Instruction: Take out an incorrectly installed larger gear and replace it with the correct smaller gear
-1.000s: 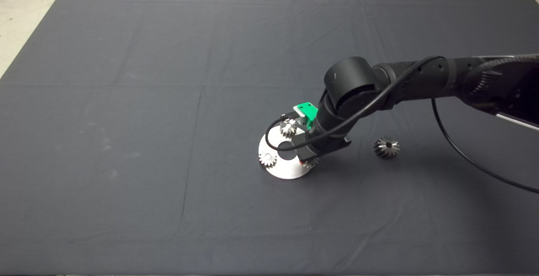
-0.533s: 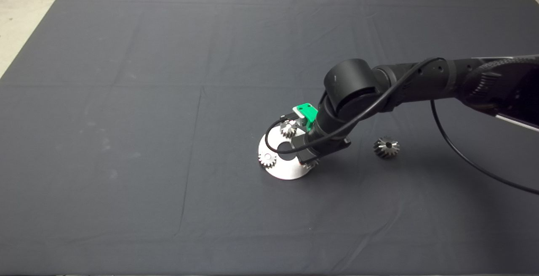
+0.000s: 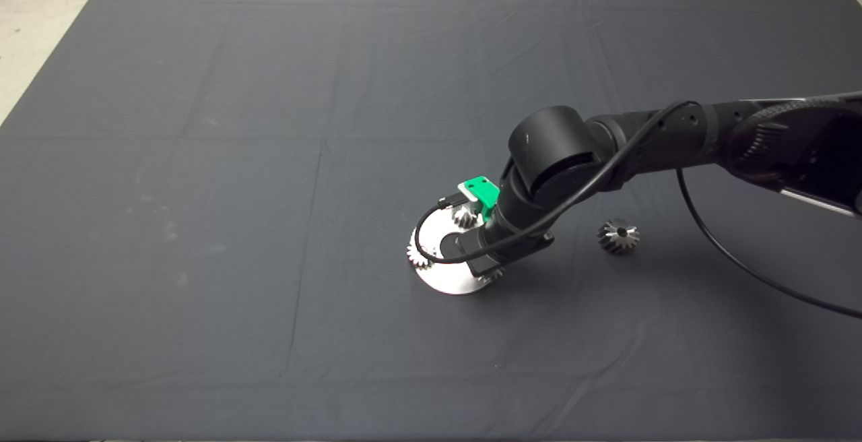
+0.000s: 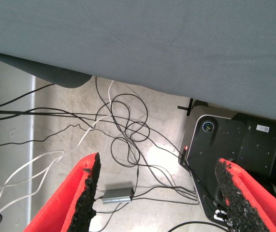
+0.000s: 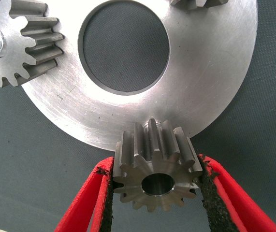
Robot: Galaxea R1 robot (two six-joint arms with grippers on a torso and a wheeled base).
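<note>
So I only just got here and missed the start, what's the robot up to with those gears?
The right gripper is shut on a small steel gear, held at the rim of the round steel plate, which already carries two other gears. A gear that looks wider lies apart on the dark mat, so it seems to be already out. I cannot tell whether the held gear is seated. The left gripper hangs open beyond the mat's edge, over floor cables.
</note>
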